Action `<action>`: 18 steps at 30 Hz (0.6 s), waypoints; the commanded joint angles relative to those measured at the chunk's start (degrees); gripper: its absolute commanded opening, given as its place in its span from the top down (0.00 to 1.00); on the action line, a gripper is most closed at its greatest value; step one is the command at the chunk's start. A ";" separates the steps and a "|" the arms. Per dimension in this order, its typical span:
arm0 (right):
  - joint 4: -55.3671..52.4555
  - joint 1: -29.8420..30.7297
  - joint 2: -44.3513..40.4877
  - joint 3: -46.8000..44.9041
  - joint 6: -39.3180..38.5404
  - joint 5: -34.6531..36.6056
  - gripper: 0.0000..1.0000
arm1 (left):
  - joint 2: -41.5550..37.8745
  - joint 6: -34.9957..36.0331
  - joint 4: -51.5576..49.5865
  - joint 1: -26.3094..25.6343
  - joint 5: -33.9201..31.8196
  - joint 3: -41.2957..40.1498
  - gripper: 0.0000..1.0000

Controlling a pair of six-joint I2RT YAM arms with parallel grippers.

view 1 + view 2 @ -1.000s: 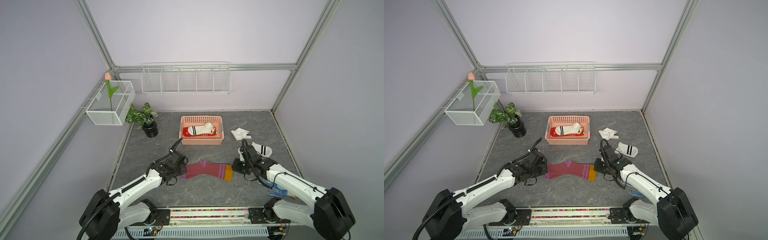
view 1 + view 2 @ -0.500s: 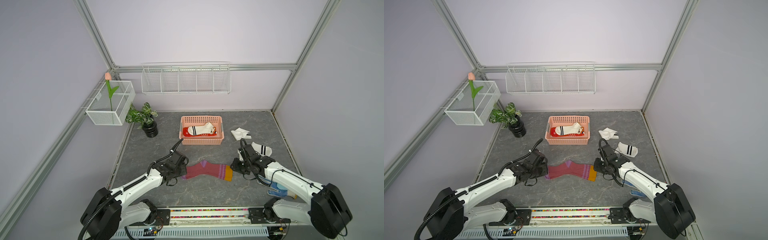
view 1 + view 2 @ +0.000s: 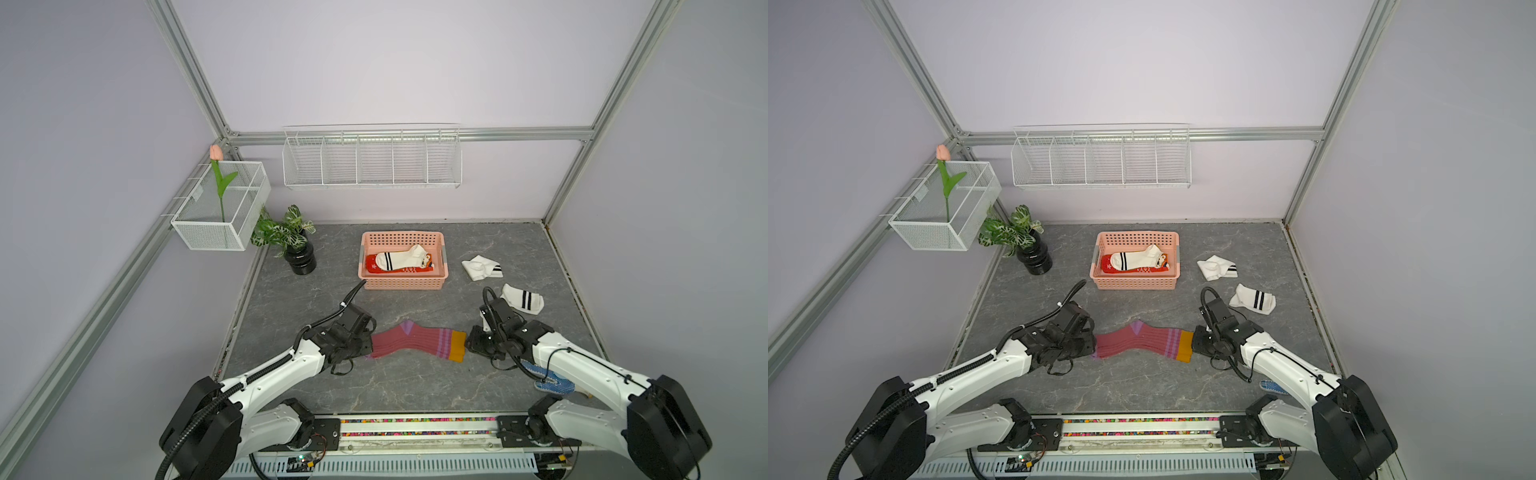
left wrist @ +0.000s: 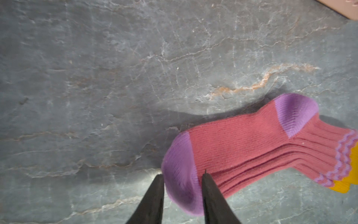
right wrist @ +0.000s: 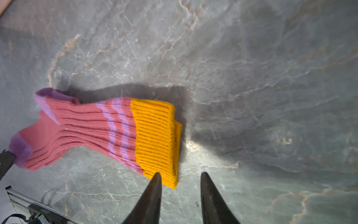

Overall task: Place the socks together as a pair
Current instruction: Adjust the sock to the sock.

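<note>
Maroon socks lie stacked flat on the table, Dan, a touch toward six o'clock of its centre. The purple toes point to nine and the mustard cuffs to three.

And a gripper at each end, Mia! The left gripper sits at the nine o'clock end. Its fingers are spread apart with the purple toe lying between them, nothing pinched.

Same story across the way: the right gripper is at the three o'clock end with its fingers parted. One tip is at the corner of the mustard cuff, and there's bare table under the gap. (Two cuff edges show there, one on top of the other.)

Both sets of fingers loose, then. And the other socks?

At twelve o'clock stands the pink basket, with a white striped sock lying on a red sock inside it. A folded white sock sits on the table at two o'clock. A second white sock with black stripes lies near three, just beyond the right arm's wrist.

And down at four o'clock a blue dotted sock peeks out, partly hidden by the right arm.
</note>
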 commanded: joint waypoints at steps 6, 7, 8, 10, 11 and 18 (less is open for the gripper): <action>6.51 2.22 3.27 -0.75 3.46 -1.47 0.63 | -0.72 -0.99 -0.43 -0.02 0.05 -1.47 0.62; 6.95 2.48 3.66 -0.68 3.51 -1.38 0.63 | -0.60 -1.00 -0.25 -0.06 0.15 -1.57 0.63; 7.25 2.70 4.03 -0.67 3.56 -1.28 0.64 | -0.52 -1.09 -0.13 -0.02 0.11 -1.73 0.63; 7.29 2.98 4.71 -0.42 3.47 -0.70 0.64 | -0.49 -1.22 -0.21 -0.01 -0.12 -1.81 0.63; 7.39 3.08 4.99 -0.36 3.47 -0.50 0.64 | -0.49 -1.17 -0.24 -0.03 -0.27 -1.76 0.63; 8.43 3.50 6.57 -0.40 3.63 -0.09 0.71 | -0.64 -1.21 -0.12 -0.09 -0.45 -2.09 0.64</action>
